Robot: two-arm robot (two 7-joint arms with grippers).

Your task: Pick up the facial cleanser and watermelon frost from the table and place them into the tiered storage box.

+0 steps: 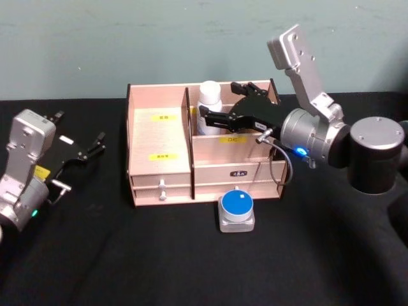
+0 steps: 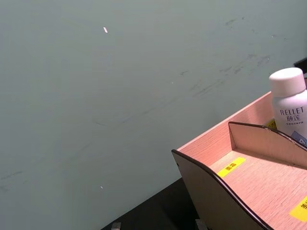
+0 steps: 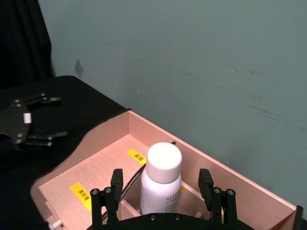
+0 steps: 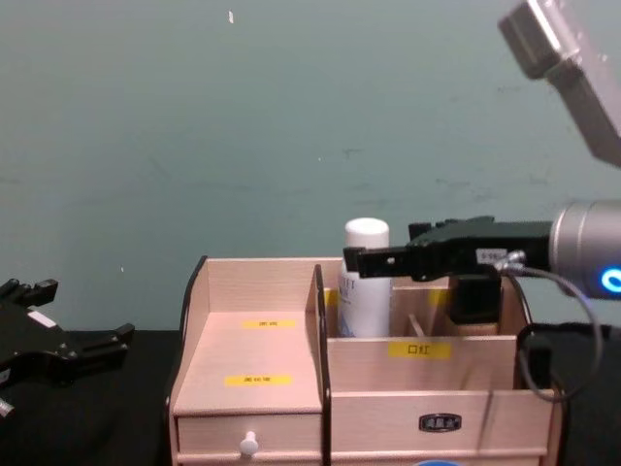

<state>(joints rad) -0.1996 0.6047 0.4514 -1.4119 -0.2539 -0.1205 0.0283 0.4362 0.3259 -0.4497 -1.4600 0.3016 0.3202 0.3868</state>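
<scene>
The facial cleanser [image 1: 209,99], a white capped bottle [image 3: 162,177], stands upright in the back middle compartment of the tiered storage box [image 1: 159,137], a light wooden stepped organiser. My right gripper [image 1: 223,102] is open, its fingers [image 3: 115,188] on either side of the bottle [image 4: 366,291] and apart from it. The watermelon frost [image 1: 236,210], a small grey case with a round blue top, lies on the black table just in front of the box. My left gripper [image 1: 80,131] rests open and empty at the left of the box.
The box's left tiers [image 2: 249,177] with yellow labels hold nothing. A small white-knobbed drawer [image 1: 162,189] and a wider drawer [image 1: 239,173] are closed. A green wall stands close behind the box. Black tabletop [image 1: 127,255] spreads in front.
</scene>
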